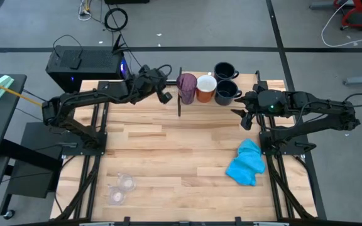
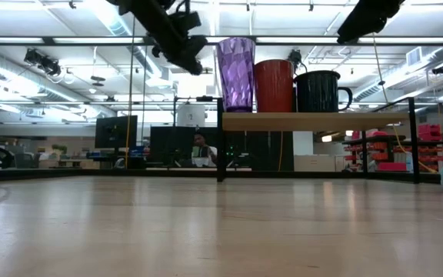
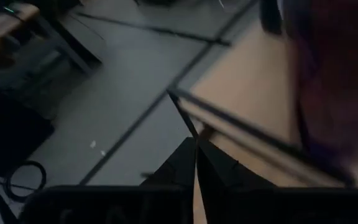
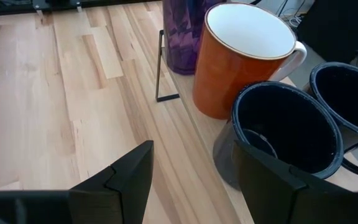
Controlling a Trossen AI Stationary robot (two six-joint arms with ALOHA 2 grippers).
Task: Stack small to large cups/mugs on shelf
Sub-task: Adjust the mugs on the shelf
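Bare worktop (image 2: 206, 231) in front; four cups on the shelf (image 2: 314, 121) at 12 o'clock.
Purple tumbler (image 1: 186, 86), orange mug (image 1: 206, 88), two navy mugs (image 1: 226, 83) line it. Left tool (image 1: 163, 95), pinched shut and empty, hovers beside the tumbler; right tool (image 4: 191, 177) gapes near the mugs. Two clear cups (image 1: 122, 189) sit at 7 o'clock.

Past the right end effector (image 4: 191, 180), its two dark fingers parted with nothing between them, an orange mug (image 4: 241, 62) stands on the shelf (image 4: 210, 134) between a purple tumbler (image 4: 182, 34) and two navy mugs (image 4: 284, 134), above the slatted desk (image 4: 55, 106).
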